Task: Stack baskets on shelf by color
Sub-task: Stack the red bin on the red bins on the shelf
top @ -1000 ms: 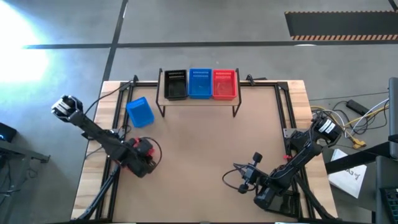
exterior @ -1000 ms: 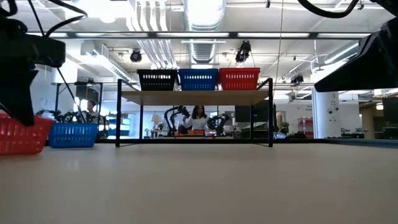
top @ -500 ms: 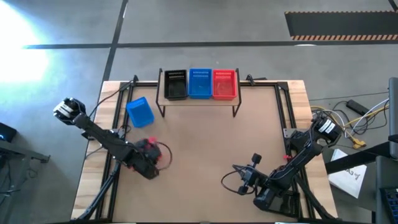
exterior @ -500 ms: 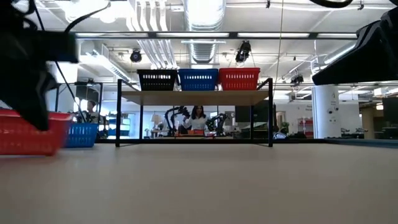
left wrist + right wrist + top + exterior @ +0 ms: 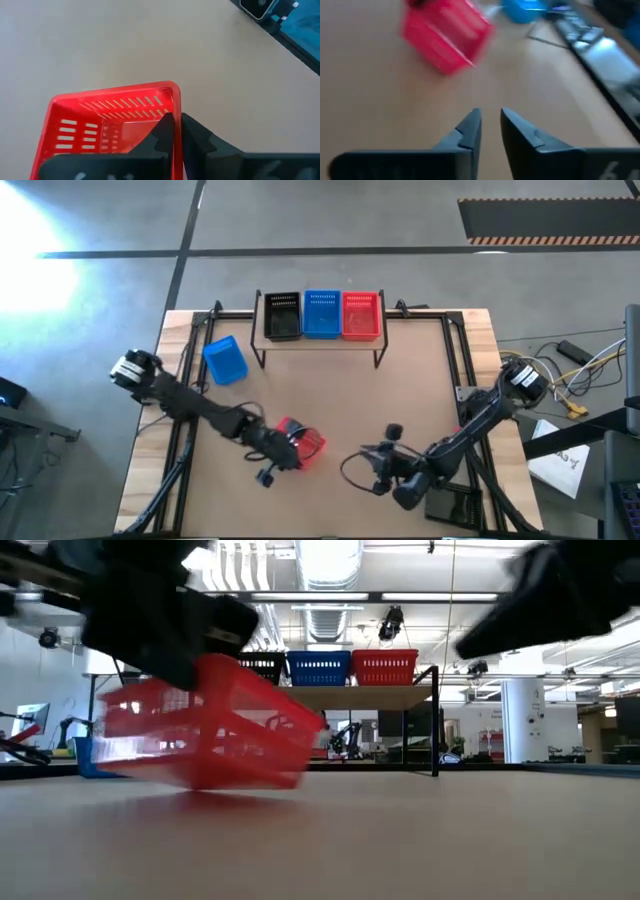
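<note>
My left gripper [image 5: 285,442] is shut on a red basket [image 5: 306,446] over the table's near middle; the low view shows that basket [image 5: 210,730] tilted. My right gripper [image 5: 372,468] hovers to its right, open by a small gap [image 5: 490,122], pointing toward the red basket [image 5: 445,37] and touching nothing. On the shelf [image 5: 320,344] at the far side stand a black basket [image 5: 282,315], a blue basket [image 5: 321,313] and a red basket [image 5: 361,315] on their bottoms. Another blue basket [image 5: 224,360] rests on the table at far left. My left gripper pinches one side wall of the red basket at its rim [image 5: 175,102], near a corner, one finger inside the basket and one outside. The fingers slant down from the table's left. The basket is tilted and looks lifted just clear of the table.
Black metal rails [image 5: 455,350] run along the table's left, right and far edges. Cables and papers [image 5: 560,460] lie off the table at the right. Bare tabletop [image 5: 340,400] lies between the shelf and the grippers.
My left gripper has swung from the table's left edge toward its middle and rolled about its own line, carrying the red basket along. The basket stood flat on the table; now it is raised and tilted. My right arm has shifted a little toward the middle.
</note>
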